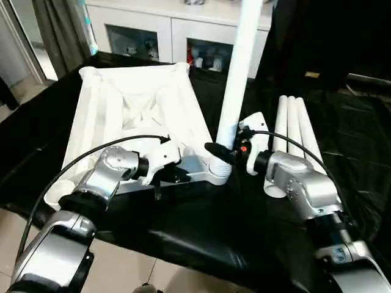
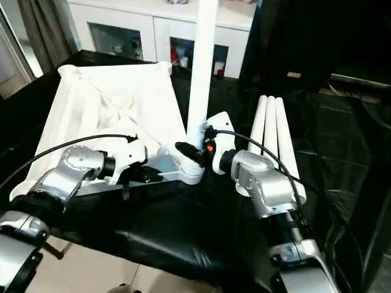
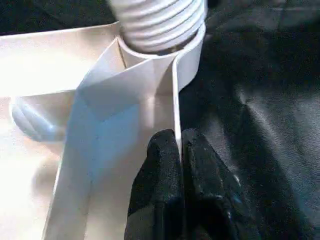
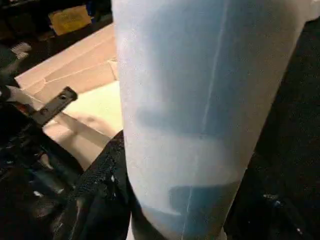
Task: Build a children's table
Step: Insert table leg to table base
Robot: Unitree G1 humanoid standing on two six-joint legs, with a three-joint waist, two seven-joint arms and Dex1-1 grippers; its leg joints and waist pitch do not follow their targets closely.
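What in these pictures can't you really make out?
- Upright leg: its top is cut off by the upper edge in both eye views.
- Corner socket: how deep the leg's threads sit; the socket wall hides it in the left wrist view.
- Three spare legs: their near ends, behind the right arm in the eye views.
- Right end effector: the leg covers its far finger in the right wrist view.

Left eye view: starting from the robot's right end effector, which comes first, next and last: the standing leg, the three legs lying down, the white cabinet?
1. The standing leg: gripped by the right end effector, at the tabletop's near corner.
2. The three lying legs: on the black cloth to its right.
3. The white cabinet: far behind the table.
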